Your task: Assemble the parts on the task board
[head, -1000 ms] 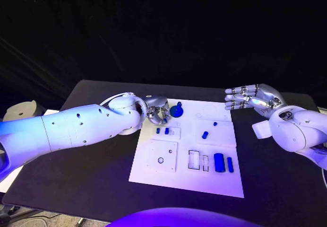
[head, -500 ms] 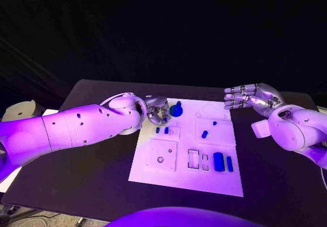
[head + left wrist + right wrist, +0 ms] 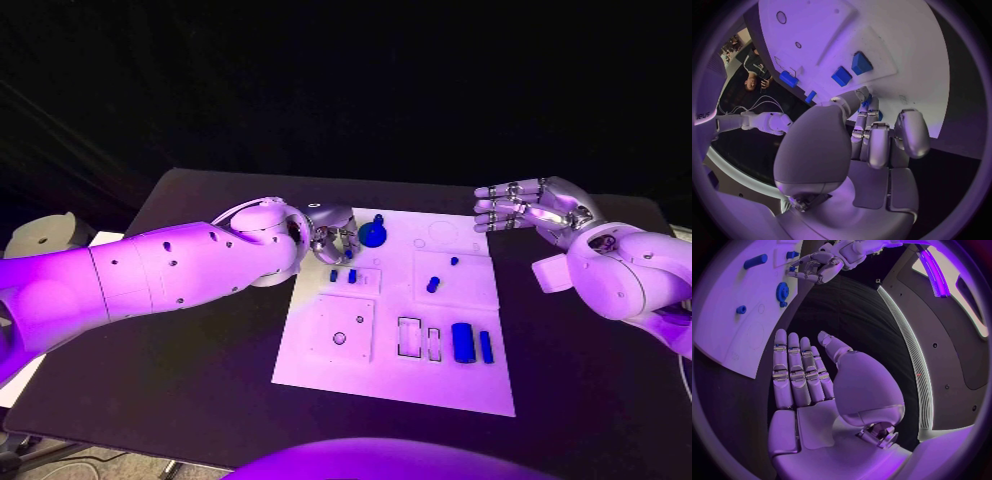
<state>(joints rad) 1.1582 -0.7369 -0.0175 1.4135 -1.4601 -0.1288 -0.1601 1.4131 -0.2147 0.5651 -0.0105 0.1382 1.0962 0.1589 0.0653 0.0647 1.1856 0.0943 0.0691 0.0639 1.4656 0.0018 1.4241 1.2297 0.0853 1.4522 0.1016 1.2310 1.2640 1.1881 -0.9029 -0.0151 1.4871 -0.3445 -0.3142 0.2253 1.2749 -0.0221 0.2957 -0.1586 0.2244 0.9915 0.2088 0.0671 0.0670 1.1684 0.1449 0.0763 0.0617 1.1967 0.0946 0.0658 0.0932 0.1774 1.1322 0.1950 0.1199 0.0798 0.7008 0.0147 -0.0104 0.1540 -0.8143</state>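
Two hands in frame, the left holding a small blue piece. Left hand point(image 3: 332, 235) sits low at the far left corner of the task board point(image 3: 375, 375), fingers curled inward; the left wrist view shows a small blue piece between them, and their tips lie near the blue gear point(image 3: 374, 236), though I cannot tell whether they touch it. Right hand point(image 3: 534, 207) hangs off the board's far right corner, palm open, fingers straight and side by side, empty. Judged step: left hand handling a small blue piece beside the gear near the far edge. To do this well: keep the fingertips on opposite sides of the piece, keep the wrist steady so the two small blue pegs point(image 3: 343, 276) just in front are not knocked, and press straight down without dragging sideways. Right hand is well apart and should stay clear unless the board slides. Board layout, head view: raised tile at near left carries two round holes point(image 3: 340, 339), unfilled. Near middle, two narrow rectangular slots point(image 3: 421, 339) look unfilled; beside them a wide blue block point(image 3: 463, 343) and a thin blue bar point(image 3: 488, 347), seated or merely lying, cannot tell. The tile on the right-hand side of the board holds two small blue pieces point(image 3: 434, 284).
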